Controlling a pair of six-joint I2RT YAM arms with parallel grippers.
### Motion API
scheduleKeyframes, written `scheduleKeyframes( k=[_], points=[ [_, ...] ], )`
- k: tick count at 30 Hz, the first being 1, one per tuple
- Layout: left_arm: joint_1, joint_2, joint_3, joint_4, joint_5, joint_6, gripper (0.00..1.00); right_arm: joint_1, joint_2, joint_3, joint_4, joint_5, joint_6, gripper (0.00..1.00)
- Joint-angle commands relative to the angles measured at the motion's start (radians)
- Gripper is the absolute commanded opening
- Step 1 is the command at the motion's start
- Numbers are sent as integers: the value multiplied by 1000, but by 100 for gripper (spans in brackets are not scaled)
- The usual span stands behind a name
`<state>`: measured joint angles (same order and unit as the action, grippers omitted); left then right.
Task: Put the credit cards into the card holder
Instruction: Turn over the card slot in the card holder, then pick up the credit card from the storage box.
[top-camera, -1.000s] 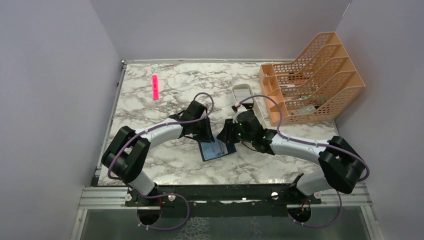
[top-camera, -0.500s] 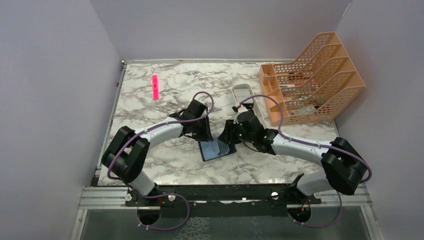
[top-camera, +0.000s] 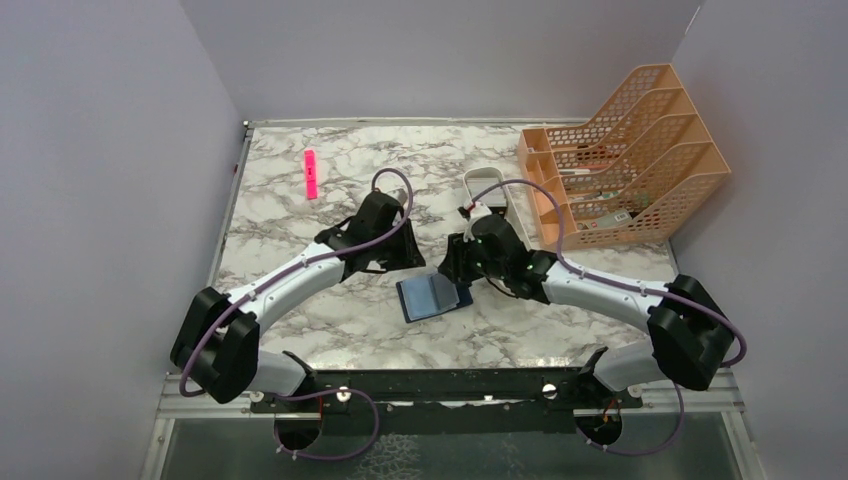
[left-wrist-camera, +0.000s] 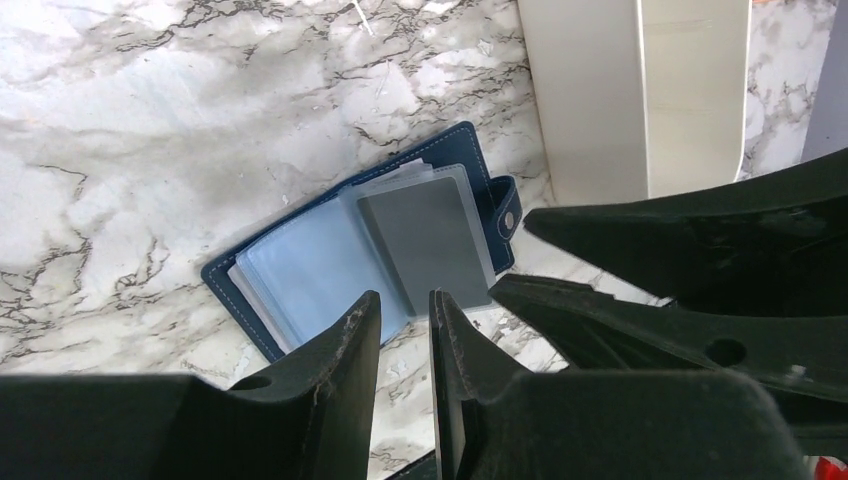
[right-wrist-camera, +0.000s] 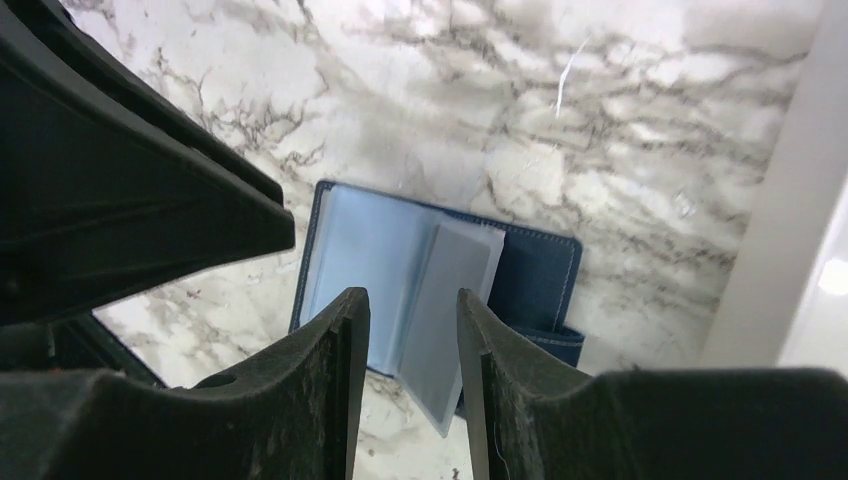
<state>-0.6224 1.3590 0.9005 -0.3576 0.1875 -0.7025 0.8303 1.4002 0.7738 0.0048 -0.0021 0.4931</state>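
Observation:
The card holder (top-camera: 432, 297) lies open on the marble, navy outside with pale blue clear sleeves. In the left wrist view (left-wrist-camera: 370, 250) a grey credit card (left-wrist-camera: 425, 238) sits inside the raised sleeve by the snap tab (left-wrist-camera: 507, 218). No other cards show. My left gripper (top-camera: 408, 256) hovers just behind the holder's far left corner, its jaws (left-wrist-camera: 405, 300) a narrow gap apart and empty. My right gripper (top-camera: 453, 269) is at the holder's far right edge, open (right-wrist-camera: 412, 300), above the raised sleeve leaf (right-wrist-camera: 445, 320) and not holding it.
A long white tray (top-camera: 497, 196) stands just behind the right gripper, close to the holder (left-wrist-camera: 640, 90). An orange mesh file rack (top-camera: 625, 160) is at the back right. A pink marker (top-camera: 311, 173) lies at the back left.
My left gripper has risen higher near the card holder. The right gripper has shifted slightly back. The holder stays open in place.

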Motion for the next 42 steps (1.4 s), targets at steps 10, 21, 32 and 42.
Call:
scheduleKeyframes(
  k=[10,21,32,42],
  points=[
    [-4,-23,-74,96,88,26,37,-181,-9,232,-128,134,-546,43],
    [-4,-177,-40,30,25,144,75,-388,36,218,-100,-13,-1137,55],
    [-4,-392,-32,-90,-138,248,75,-487,136,242,-105,-273,-1447,62],
    [-4,-519,-48,-108,-212,271,76,-487,243,248,-44,-366,-1624,63]
  ],
)
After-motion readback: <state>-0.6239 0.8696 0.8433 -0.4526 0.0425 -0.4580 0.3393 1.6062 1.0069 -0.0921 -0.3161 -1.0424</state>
